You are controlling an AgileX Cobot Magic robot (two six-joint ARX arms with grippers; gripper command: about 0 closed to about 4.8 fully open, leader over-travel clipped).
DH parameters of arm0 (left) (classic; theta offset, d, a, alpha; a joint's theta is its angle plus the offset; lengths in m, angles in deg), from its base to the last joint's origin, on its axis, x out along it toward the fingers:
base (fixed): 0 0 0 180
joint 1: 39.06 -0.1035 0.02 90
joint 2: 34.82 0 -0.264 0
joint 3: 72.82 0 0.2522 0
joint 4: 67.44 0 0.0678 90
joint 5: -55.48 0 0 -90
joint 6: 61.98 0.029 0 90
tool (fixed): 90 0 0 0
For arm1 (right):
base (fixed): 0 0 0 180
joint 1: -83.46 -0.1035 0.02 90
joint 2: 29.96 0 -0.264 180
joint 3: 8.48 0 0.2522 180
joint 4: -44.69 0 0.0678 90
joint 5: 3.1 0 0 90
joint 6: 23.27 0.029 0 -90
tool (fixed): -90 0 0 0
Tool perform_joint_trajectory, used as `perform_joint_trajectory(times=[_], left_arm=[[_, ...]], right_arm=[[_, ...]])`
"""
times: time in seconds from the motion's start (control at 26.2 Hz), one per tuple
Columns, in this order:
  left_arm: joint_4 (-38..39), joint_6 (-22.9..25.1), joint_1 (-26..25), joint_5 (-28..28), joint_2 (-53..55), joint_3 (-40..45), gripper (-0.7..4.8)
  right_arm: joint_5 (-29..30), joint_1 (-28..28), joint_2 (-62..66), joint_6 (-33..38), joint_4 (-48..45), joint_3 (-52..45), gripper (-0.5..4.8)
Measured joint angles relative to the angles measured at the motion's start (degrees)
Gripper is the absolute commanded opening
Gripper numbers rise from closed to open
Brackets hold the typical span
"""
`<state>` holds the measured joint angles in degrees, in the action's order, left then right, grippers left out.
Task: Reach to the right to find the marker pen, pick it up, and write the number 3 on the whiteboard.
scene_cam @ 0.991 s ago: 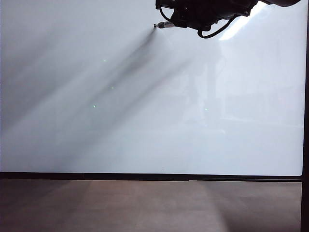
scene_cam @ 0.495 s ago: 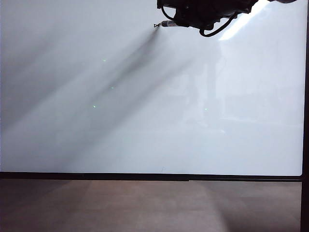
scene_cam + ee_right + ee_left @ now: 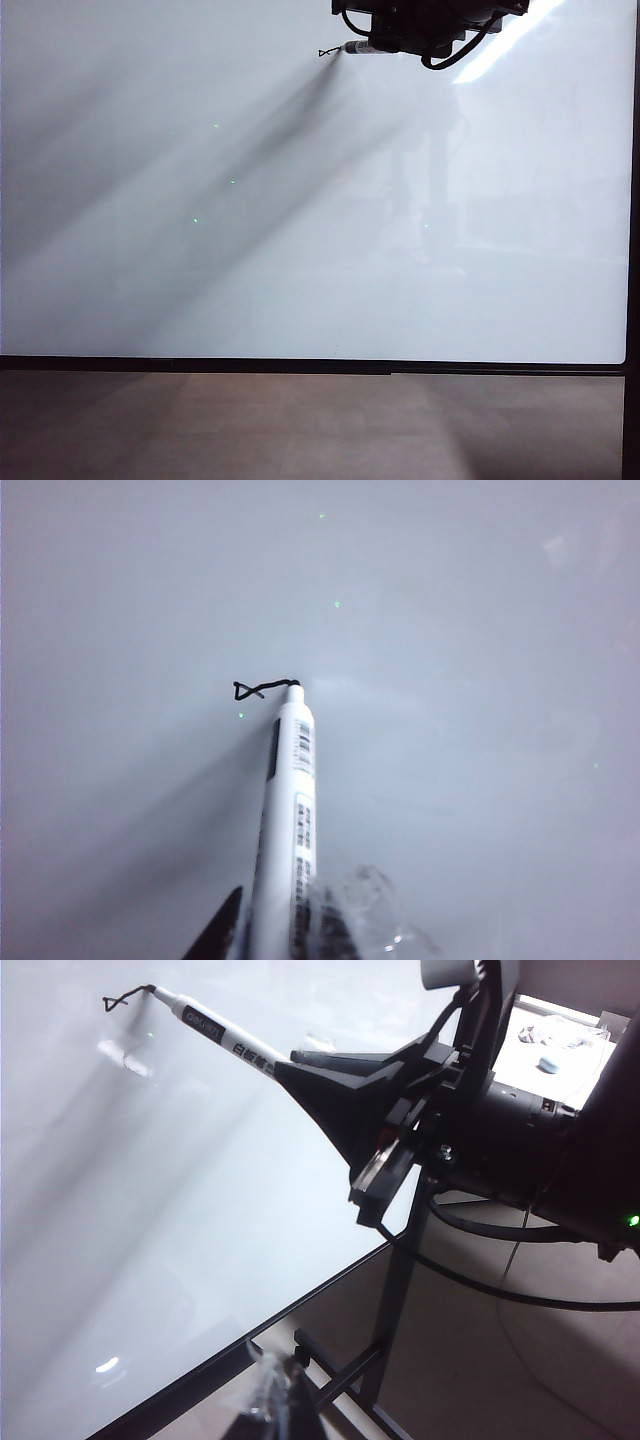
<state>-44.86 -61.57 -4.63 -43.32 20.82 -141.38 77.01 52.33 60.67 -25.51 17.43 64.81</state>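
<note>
1. One arm does the writing: the right gripper (image 3: 300,1065) reaches in from the top edge of the exterior view, over the upper part of the whiteboard (image 3: 300,250), its fingers clamped on the marker pen (image 3: 215,1035) so that most of the barrel sticks out ahead of them. That long overhang keeps the bulky gripper clear of the glossy surface while only the tip meets it.
2. The pen tip rests on the board at the end of a small black looped stroke (image 3: 258,689), seemingly the first part of the number 3, which is not yet complete.
3. The pen (image 3: 285,820) lies at a shallow slant to the board rather than square to it, probably so the tip can drag smoothly along the line.
4. The left gripper is not clearly shown. Only a dark edge appears low in its own wrist view, so I cannot tell whether it is parted or closed. It is held off to the side, well apart from the stroke, and its camera looks across at the writing.
</note>
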Motion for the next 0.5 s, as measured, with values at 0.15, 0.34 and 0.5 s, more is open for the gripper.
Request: perform_joint_trajectory(times=[0.15, 0.34, 0.5], left_arm=[[0.0, 0.0, 0.0, 0.0, 0.0, 0.0, -0.05], [0.0, 0.0, 0.0, 0.0, 0.0, 0.0, -0.05], [0.0, 0.0, 0.0, 0.0, 0.0, 0.0, -0.05]], right_arm=[[-0.4, 0.0, -0.1, 0.0, 1.9, 0.0, 0.44], [-0.5, 0.0, -0.1, 0.0, 2.6, 0.1, 0.44], [-0.6, 0.0, -0.1, 0.0, 4.1, 0.1, 0.44]])
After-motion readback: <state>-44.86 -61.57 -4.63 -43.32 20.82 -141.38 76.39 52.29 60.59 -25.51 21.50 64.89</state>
